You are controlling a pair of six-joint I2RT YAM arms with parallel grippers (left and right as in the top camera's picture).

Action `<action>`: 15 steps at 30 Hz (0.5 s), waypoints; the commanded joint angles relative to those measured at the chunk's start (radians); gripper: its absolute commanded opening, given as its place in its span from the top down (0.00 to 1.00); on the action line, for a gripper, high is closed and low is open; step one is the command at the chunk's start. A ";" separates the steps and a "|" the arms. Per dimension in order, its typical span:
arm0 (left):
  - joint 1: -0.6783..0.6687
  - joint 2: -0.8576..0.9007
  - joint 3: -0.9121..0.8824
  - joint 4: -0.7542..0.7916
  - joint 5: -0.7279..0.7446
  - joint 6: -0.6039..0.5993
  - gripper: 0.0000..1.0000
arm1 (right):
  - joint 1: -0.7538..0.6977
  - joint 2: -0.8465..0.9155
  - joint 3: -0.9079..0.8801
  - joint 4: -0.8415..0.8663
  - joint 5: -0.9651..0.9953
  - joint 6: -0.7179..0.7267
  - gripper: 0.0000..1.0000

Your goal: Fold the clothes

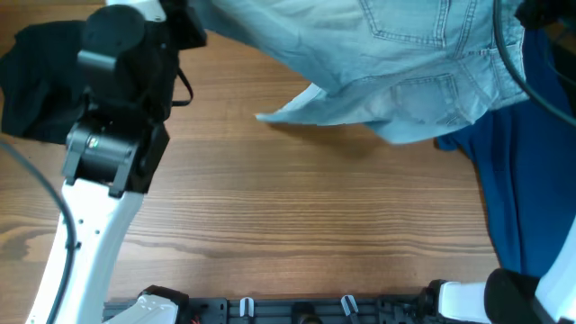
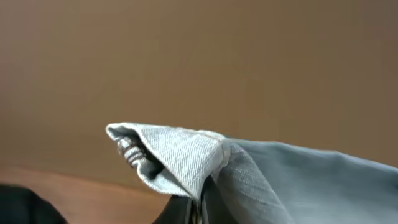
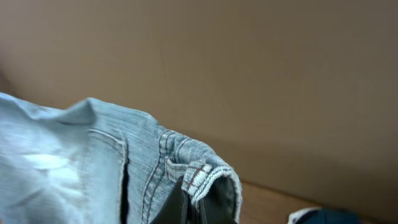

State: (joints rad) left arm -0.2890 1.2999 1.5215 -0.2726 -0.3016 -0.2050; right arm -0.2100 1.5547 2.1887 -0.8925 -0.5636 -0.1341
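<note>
The pale-blue denim shorts [image 1: 405, 63] hang lifted over the far side of the table, back pockets showing, one lower corner drooping to the wood. My left gripper [image 2: 198, 213] is shut on a folded hem corner of the shorts [image 2: 180, 155]. My right gripper [image 3: 200, 208] is shut on the stitched waistband [image 3: 205, 174]. In the overhead view the left wrist [image 1: 193, 31] is at the cloth's left end, and the fingers of both grippers are cut off by the frame. A dark-blue garment [image 1: 531, 189] lies flat at the right. A black garment [image 1: 36, 81] lies at the far left.
The wooden table [image 1: 297, 207] stretches below the shorts. My left arm's white link and black wrist housing [image 1: 117, 135] stand over the left side. A black rail with clips [image 1: 297, 310] runs along the near edge. A brown wall fills both wrist views.
</note>
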 commanded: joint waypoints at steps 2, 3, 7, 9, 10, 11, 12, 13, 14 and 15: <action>0.001 -0.093 0.015 0.065 -0.188 0.071 0.96 | 0.000 -0.021 0.024 0.013 -0.022 0.036 0.96; 0.001 -0.110 0.015 0.067 -0.188 0.072 0.96 | 0.000 -0.021 0.024 0.016 -0.047 0.036 0.96; -0.008 -0.205 0.015 0.068 -0.192 0.138 0.96 | 0.000 -0.027 0.024 0.053 -0.084 0.048 0.96; -0.018 -0.251 0.015 0.068 -0.195 0.144 0.96 | 0.000 -0.033 0.024 0.068 -0.073 0.056 0.96; -0.019 -0.278 0.015 0.072 -0.204 0.149 0.96 | 0.000 -0.032 0.024 0.077 -0.034 0.068 0.96; -0.017 -0.295 0.015 0.076 -0.223 0.149 0.96 | 0.000 -0.026 0.024 0.085 0.008 0.089 0.96; -0.016 -0.310 0.015 0.080 -0.241 0.150 0.96 | 0.000 -0.023 0.024 0.090 0.018 0.090 0.96; -0.016 -0.322 0.015 0.078 -0.242 0.149 0.96 | 0.000 -0.019 0.024 0.101 0.002 0.076 0.96; -0.021 -0.330 0.015 0.072 -0.242 0.150 0.96 | 0.000 -0.020 0.024 0.107 -0.009 0.074 0.96; -0.026 -0.336 0.015 0.066 -0.241 0.149 0.96 | 0.000 -0.025 0.024 0.109 -0.020 0.074 0.96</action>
State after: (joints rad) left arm -0.3096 0.9977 1.5215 -0.2081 -0.4660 -0.0822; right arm -0.2050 1.5436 2.1887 -0.8131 -0.6170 -0.0685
